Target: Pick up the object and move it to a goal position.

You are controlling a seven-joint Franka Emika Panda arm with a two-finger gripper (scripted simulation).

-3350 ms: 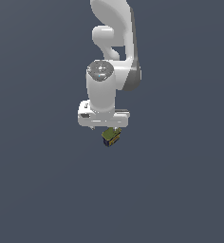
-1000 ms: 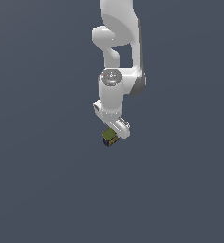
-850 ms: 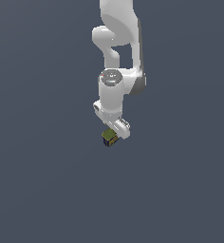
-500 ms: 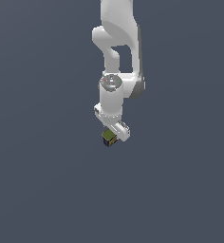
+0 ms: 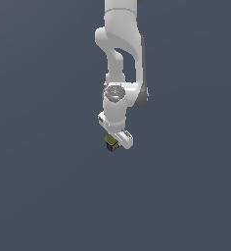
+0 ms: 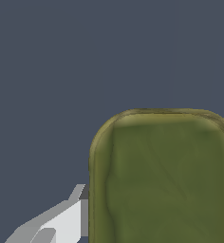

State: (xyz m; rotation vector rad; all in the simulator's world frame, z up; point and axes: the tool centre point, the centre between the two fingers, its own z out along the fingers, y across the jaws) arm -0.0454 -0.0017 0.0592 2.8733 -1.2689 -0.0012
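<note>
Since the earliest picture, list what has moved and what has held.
In the exterior view the gripper has turned about its own axis and the arm's wrist has swung round; the block has stayed at about the same height. Over the last second the gripper has moved down toward the block. The block stays below the fingers, its olive-green top filling the wrist view. Nothing was let go.

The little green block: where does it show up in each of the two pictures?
Exterior view: the block is small, near the middle, tucked under the white gripper at the arm's low end.
Wrist view: the block fills much of the picture, its olive top facing the camera.
Shared landmark: the gripper; one white finger sits right beside the block in the wrist view.
</note>
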